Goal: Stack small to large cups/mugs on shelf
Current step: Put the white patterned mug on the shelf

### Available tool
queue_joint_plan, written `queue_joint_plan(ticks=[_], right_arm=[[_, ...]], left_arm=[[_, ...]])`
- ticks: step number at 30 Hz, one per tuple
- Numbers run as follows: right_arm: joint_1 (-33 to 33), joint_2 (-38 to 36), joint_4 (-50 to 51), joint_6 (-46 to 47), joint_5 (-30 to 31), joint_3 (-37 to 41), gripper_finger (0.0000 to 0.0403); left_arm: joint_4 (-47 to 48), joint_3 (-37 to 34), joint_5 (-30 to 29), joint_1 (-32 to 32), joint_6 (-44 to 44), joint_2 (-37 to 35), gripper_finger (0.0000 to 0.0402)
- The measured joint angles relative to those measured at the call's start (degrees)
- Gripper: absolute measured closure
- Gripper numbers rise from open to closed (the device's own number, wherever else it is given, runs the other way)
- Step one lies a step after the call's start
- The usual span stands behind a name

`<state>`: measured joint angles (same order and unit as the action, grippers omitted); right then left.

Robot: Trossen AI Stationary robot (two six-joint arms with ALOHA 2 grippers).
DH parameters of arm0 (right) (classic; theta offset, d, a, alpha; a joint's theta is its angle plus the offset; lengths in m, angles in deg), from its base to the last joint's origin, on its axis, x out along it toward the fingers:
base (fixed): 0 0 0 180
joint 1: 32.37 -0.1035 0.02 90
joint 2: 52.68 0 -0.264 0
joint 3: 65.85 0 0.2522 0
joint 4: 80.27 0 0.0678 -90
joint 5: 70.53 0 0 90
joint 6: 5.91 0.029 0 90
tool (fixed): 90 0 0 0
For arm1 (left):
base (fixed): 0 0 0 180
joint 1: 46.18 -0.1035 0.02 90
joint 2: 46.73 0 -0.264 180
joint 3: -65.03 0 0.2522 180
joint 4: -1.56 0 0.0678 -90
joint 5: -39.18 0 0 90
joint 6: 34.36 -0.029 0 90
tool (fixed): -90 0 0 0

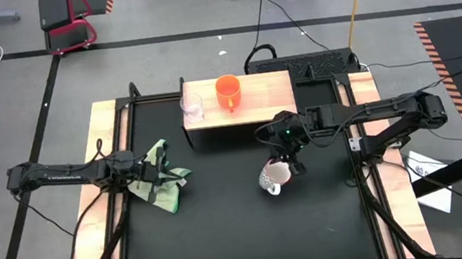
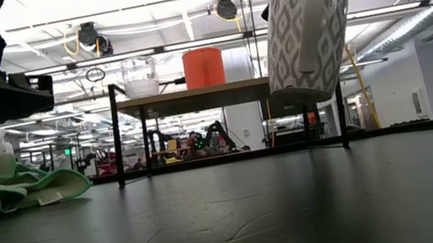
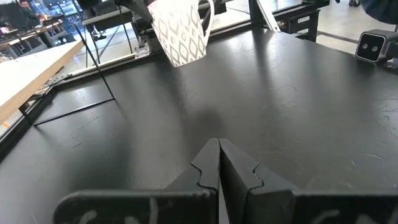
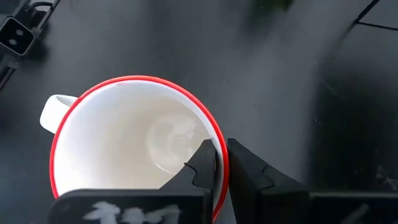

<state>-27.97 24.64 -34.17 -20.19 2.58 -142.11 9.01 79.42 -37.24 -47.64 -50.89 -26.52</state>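
While the glass cup (image 1: 192, 108) and the orange mug (image 1: 228, 91) already stand side by side on the shelf (image 1: 271, 94), the white mug (image 1: 275, 176) is the one in hand — it hangs clear of the black table (image 1: 225, 226), in front of the shelf, tilted slightly. The right gripper (image 4: 219, 163) pinches its rim, one finger inside and one outside the wall. This looks like the carry step: the mug is lifted but not yet over the shelf. The next move probably calls for raising it above the wooden top and bringing it level before setting it down by the orange mug.

The mug is glazed ceramic, white inside with a thin red lip, a grey diamond pattern outside and a loop handle — smooth, so a rim pinch could slip. The left gripper (image 3: 219, 163), fingers closed on nothing, waits beside the crumpled green cloth (image 1: 160, 179).
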Motion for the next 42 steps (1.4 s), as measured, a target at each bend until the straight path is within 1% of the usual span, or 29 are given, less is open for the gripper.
queue_joint_plan(ticks=[7, 17, 27, 32, 38, 42], right_arm=[[2.1, 0.0, -3.7, -0.3, 0.3, 1.4, 0.0388], [8.3, -0.3, -4.7, -1.6, 0.6, 2.8, 0.0388], [13.3, -0.7, -5.0, -4.7, 0.4, 0.4, 0.0388], [15.3, -0.7, -4.6, -6.0, 0.2, -1.9, 0.0388], [17.9, -0.7, -1.0, -7.0, 0.2, -6.4, 0.0388], [20.0, -0.7, 1.4, -7.9, 0.2, -7.5, 0.0388]], left_arm=[[0.0, 0.0, 0.0, 0.0, -0.1, 0.0, 0.0392], [0.1, 0.0, 0.0, 0.0, -0.2, 0.0, 0.0392], [0.1, 0.0, 0.0, 0.0, -0.7, 0.0, 0.0392], [0.2, 0.0, 0.0, 0.0, -0.7, 0.0, 0.0392], [0.2, 0.0, 0.0, 0.0, -0.7, 0.0, 0.0392], [0.6, 0.0, 0.0, 0.0, -0.7, 0.0, 0.0392]])
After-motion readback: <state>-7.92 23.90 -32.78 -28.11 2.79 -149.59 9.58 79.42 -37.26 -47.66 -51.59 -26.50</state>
